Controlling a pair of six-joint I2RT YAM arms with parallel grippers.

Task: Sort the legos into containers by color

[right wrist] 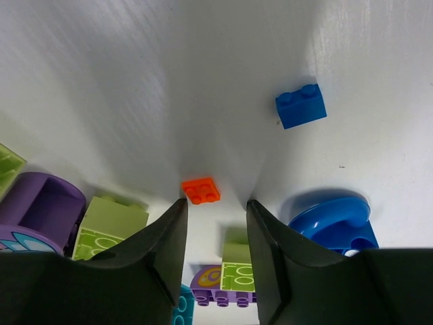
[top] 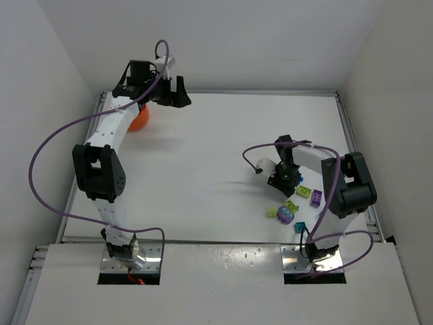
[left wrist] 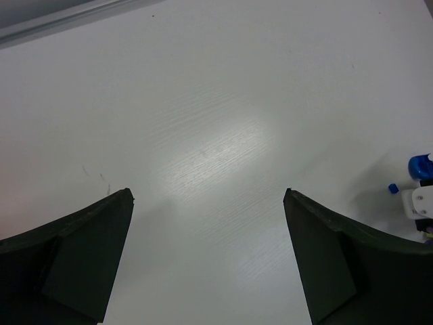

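Note:
Several legos lie in a cluster at the near right of the table: lime (top: 304, 191), purple (top: 316, 196), teal (top: 300, 227). My right gripper (top: 284, 179) hangs over them, open, with nothing between its fingers. In the right wrist view a small flat orange lego (right wrist: 200, 190) lies just beyond the fingertips of the right gripper (right wrist: 216, 202), nearer the left one. A blue brick (right wrist: 301, 106) lies farther off. The orange bowl (top: 139, 119) sits at the far left, partly hidden by the left arm. My left gripper (top: 172, 95) is open wide beside it over bare table (left wrist: 208, 193).
Close around the right fingers lie a lime brick (right wrist: 108, 227), a purple piece (right wrist: 37, 210), a curved blue piece (right wrist: 331, 220) and a lime-on-purple brick (right wrist: 233, 271). Raised rails edge the table (top: 203, 162). A blue object (left wrist: 419, 166) shows at the left wrist view's right edge.

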